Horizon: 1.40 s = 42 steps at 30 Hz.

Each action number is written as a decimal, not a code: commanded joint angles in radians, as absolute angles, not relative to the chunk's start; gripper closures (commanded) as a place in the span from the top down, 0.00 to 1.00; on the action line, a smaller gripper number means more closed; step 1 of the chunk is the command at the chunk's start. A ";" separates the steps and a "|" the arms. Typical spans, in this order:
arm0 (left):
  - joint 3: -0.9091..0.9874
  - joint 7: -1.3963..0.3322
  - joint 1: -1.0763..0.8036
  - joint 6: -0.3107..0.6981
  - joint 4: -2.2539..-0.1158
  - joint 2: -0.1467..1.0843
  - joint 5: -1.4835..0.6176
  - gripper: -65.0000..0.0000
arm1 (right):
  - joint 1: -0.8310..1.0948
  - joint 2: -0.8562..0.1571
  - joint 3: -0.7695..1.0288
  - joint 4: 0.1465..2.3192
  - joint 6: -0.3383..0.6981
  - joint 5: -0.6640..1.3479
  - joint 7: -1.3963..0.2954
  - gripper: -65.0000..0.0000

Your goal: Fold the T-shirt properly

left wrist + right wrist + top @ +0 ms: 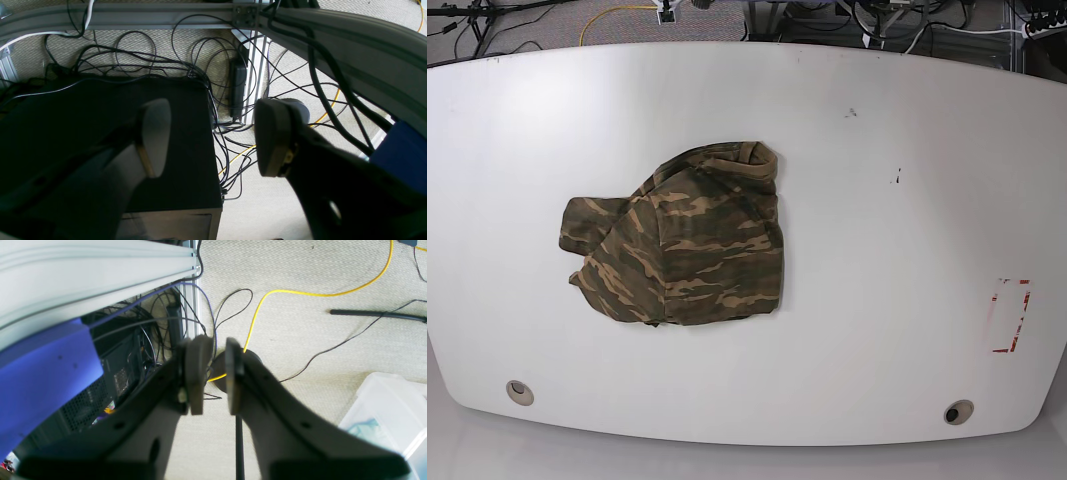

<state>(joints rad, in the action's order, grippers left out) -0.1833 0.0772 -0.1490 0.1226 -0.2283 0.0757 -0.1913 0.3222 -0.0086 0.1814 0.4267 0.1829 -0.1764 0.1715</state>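
**T-shirt, bunched; both arms off the worktop**

T-shirt point(682, 240): crumpled heap, left of centre on the worktop point(907, 200), long axis roughly left to right in the base view, one sleeve lobe poking left.

Left claw point(213, 138): jaws wide apart, empty, over floor cables.

Right claw point(215, 373): jaws narrowly apart, empty.

Neither arm shows in the base view; the right arm's side is likely nearer.

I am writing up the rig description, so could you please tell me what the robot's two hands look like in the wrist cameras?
Both are dark, nearly black, two-fingered claws. The left hand has broad rounded fingers ending in flat grey pads, with a small brass-coloured fitting beside each pad. The right hand has the same dark arms but narrow, straight-edged grey pads, with round holes in the finger bodies. No cables, sleeves or markings show on either.
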 commanded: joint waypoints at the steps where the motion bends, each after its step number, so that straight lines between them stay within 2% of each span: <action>1: -0.181 0.085 -0.153 0.121 -0.230 0.080 -0.185 0.57 | 0.330 -0.011 0.180 0.430 0.186 -0.169 0.170 0.16; 21: -0.175 0.082 -0.213 0.131 -0.263 0.088 -0.189 0.57 | 0.459 -0.013 0.178 0.623 0.179 -0.165 0.132 0.18; 42: -0.178 0.082 -0.201 0.130 -0.250 0.087 -0.183 0.57 | 0.435 -0.001 0.187 0.582 0.182 -0.171 0.141 0.16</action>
<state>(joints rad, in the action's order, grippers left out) -0.1772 0.0795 -0.1921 0.1307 -0.2474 0.0807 -0.1848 0.4225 -0.0025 0.1852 0.5766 0.1810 -0.1730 0.1303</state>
